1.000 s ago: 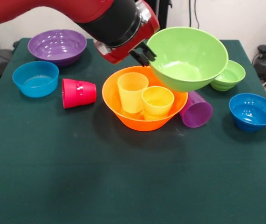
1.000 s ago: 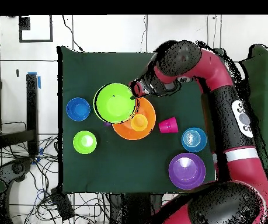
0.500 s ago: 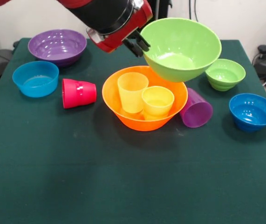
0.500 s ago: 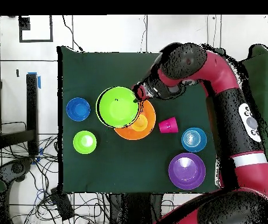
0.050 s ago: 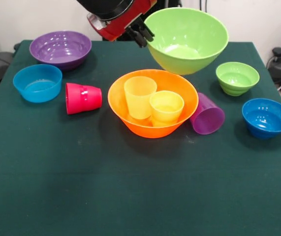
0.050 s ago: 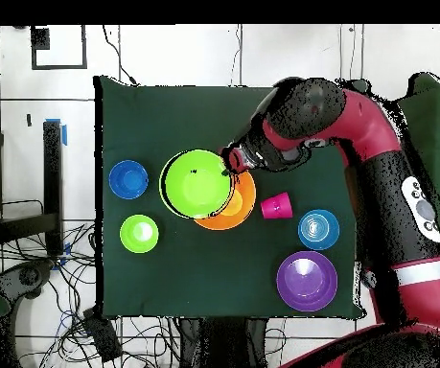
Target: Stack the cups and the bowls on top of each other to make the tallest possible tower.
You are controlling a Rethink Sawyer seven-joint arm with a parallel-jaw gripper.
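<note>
Dark green cloth covers the table (image 5: 130, 196), and pale wall shows behind it. We see the gripper (image 5: 142, 33) at the top of the front view, clamped on the rim of the large lime green bowl (image 5: 187, 39), which hangs in the air, tilted so its opening faces the camera. Nothing touches the bowl but the gripper.

Directly below the held bowl, a little away from the camera, sits the large orange bowl (image 5: 152, 105), the base of the tower. Inside it two cups stand upright and side by side: the yellow-orange cup (image 5: 140, 96) just under the gripper and the pale yellow cup (image 5: 166, 106) beside it. In the overhead view the lifted bowl (image 6: 198, 182) hides most of the orange bowl (image 6: 243, 206), leaving only a crescent of orange showing.

Down and to the picture's left of the gripper, the red-pink cup (image 5: 83, 98) lies on its side, near the orange bowl but apart from it. Beyond that we find a small blue bowl (image 5: 37, 82) and the large purple bowl (image 5: 60, 48), both upright.

On the other side, below the held bowl, the purple cup (image 5: 207, 114) lies on its side against the orange bowl's wall. Further out stand the small lime green bowl (image 5: 237, 77) and a second small blue bowl (image 5: 266, 117).
</note>
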